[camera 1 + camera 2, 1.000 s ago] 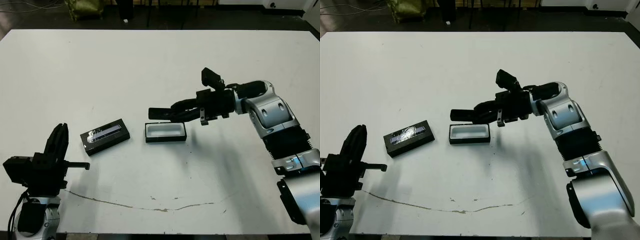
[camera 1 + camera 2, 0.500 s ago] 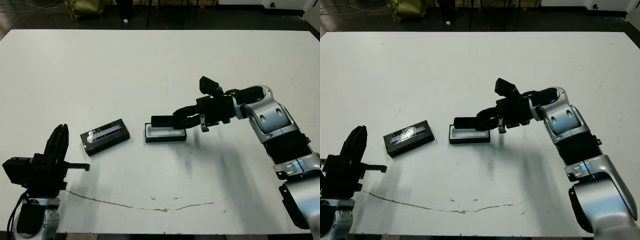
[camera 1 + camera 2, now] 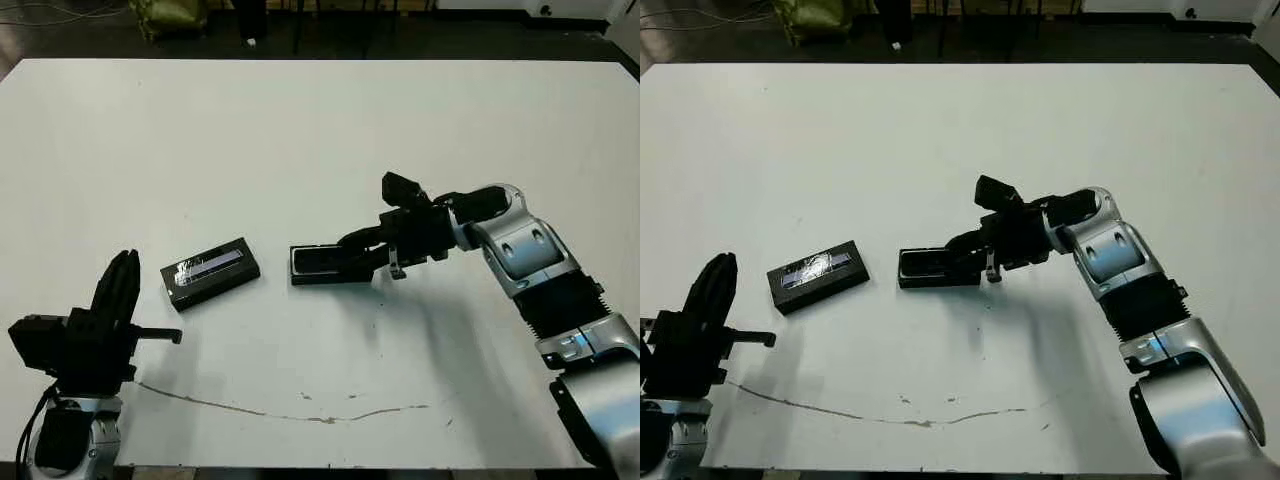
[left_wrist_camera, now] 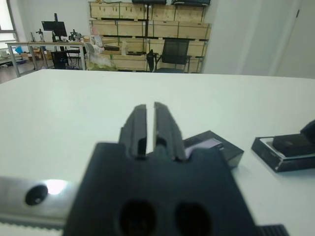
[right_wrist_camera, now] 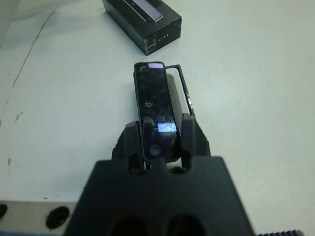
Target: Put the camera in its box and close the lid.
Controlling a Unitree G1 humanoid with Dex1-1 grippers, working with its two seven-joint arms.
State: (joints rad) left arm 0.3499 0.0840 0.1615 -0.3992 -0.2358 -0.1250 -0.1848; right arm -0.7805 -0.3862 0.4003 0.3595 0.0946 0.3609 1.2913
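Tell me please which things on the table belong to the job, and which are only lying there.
Belong to the job:
- camera, held by the right gripper over the box
- lid, lying apart from the box

Only lying there:
- nothing else on the white table; the left gripper waits idle

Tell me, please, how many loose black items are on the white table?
3: striped black rectangular lid lying left; white-lined black box at centre; slim black camera held over it.

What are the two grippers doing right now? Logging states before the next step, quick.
Left gripper: shut, holding nothing.
Right gripper: shut on the camera, over the box.
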